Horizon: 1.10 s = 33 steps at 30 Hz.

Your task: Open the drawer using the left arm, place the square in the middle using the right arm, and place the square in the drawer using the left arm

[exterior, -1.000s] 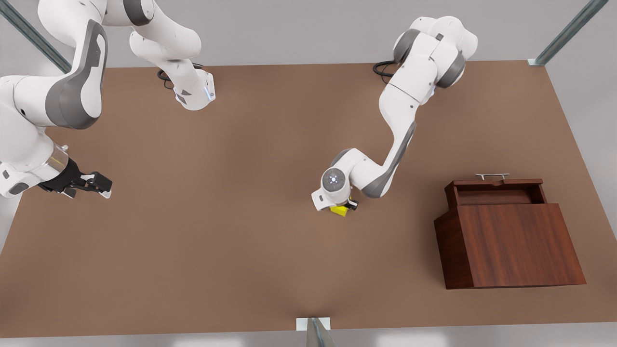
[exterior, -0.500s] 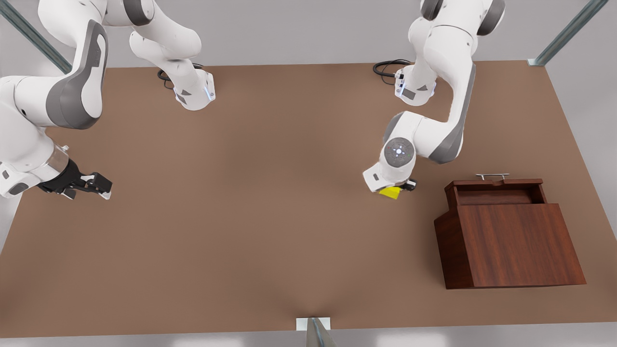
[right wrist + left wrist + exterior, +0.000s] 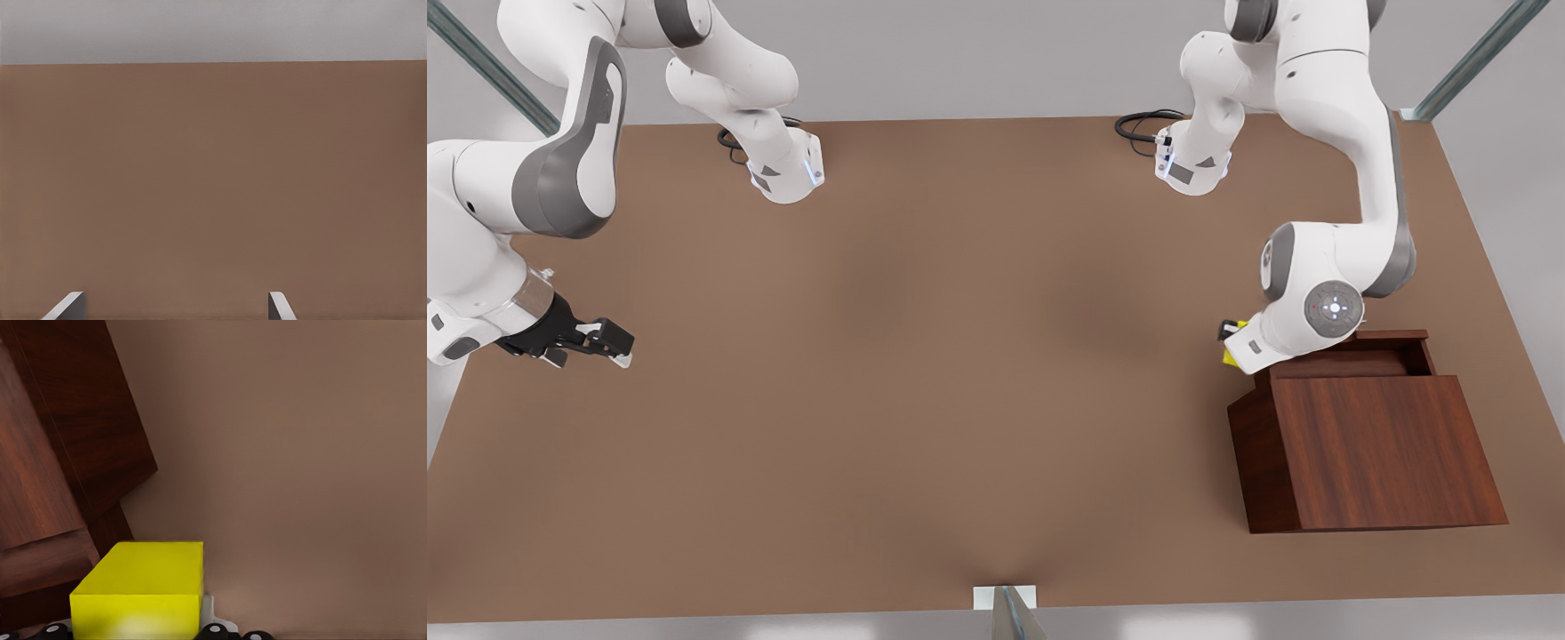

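Observation:
My left gripper [image 3: 1232, 342], on the arm at the front view's right, is shut on the square [image 3: 1228, 357], a small yellow cube [image 3: 143, 587]. It hangs at the left corner of the drawer [image 3: 1352, 360], which is pulled out of the dark wood box [image 3: 1369, 444]. The wrist hides most of the gripper and the cube in the front view. In the left wrist view the wood box [image 3: 60, 453] lies close beside the cube. My right gripper [image 3: 609, 342] waits open at the front view's far left, above bare table, its fingertips [image 3: 67, 308] apart.
The brown tabletop [image 3: 925, 356] stretches between the two arms. Both arm bases [image 3: 783, 173] stand at the table's far edge, with cables beside them. A metal post [image 3: 1009, 613] rises at the near edge.
The left arm has carried the yellow cube from the table's middle toward the front view's right, up to the open drawer. The right arm has not moved.

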Each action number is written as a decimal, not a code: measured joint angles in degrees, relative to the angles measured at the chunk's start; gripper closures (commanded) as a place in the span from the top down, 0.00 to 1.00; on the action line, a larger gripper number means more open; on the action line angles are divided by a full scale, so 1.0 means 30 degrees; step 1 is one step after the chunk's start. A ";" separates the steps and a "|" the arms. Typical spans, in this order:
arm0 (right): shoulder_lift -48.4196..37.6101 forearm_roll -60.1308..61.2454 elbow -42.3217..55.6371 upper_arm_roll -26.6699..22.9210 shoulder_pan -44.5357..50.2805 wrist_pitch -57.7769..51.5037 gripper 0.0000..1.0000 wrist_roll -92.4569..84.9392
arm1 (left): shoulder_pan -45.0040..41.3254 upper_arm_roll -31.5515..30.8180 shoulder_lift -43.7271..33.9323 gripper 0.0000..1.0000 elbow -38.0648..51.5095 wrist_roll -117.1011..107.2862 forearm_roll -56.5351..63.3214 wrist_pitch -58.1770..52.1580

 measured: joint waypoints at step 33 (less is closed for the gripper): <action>0.0000 -0.0011 0.0029 0.0088 0.0000 0.0000 1.00 0.0088 | 0.0201 0.5054 0.0920 0.73 -0.1026 0.3691 -0.1523 0.2018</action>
